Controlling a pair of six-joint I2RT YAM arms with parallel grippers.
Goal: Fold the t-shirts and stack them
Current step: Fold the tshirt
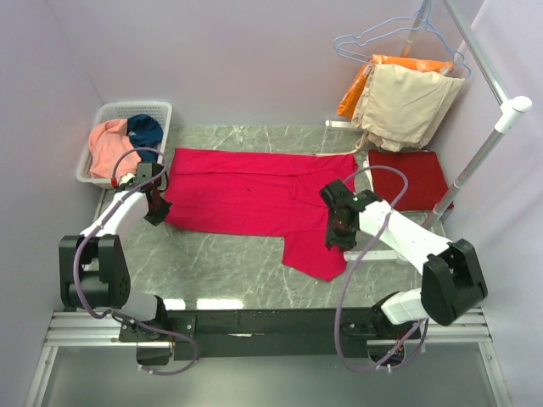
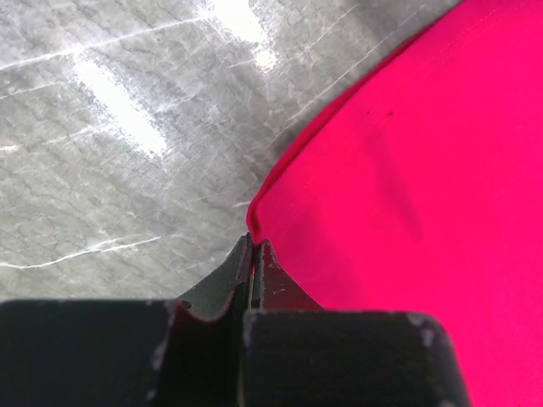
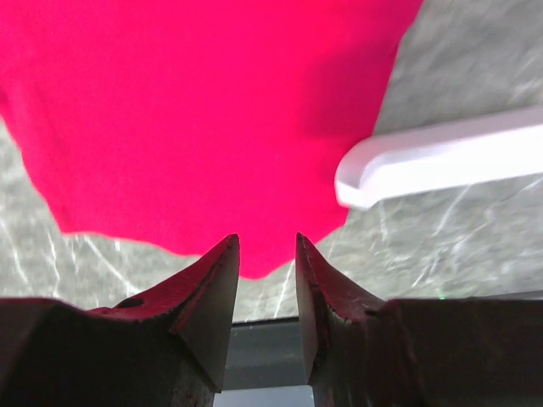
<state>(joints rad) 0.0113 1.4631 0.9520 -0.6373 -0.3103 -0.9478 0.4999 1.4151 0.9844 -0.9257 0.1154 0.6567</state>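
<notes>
A bright crimson-red t-shirt (image 1: 246,199) lies spread across the marble table, one part reaching toward the front (image 1: 314,250). My left gripper (image 1: 157,210) is at its left edge; in the left wrist view the jaws (image 2: 253,244) are shut on a corner of the crimson cloth (image 2: 407,170). My right gripper (image 1: 339,231) hovers over the shirt's front right part, jaws open and empty (image 3: 267,246), with the crimson hem (image 3: 195,127) just beyond the tips. A darker red t-shirt (image 1: 407,180) lies folded at the back right. A salmon-pink t-shirt (image 1: 109,146) and a dark teal-blue one (image 1: 146,131) sit in a basket.
The white basket (image 1: 161,108) stands at the back left. A white garment rack (image 1: 488,144) at the right holds beige (image 1: 407,106) and orange (image 1: 356,89) garments on hangers. Its white foot (image 3: 441,157) lies on the table close to my right gripper.
</notes>
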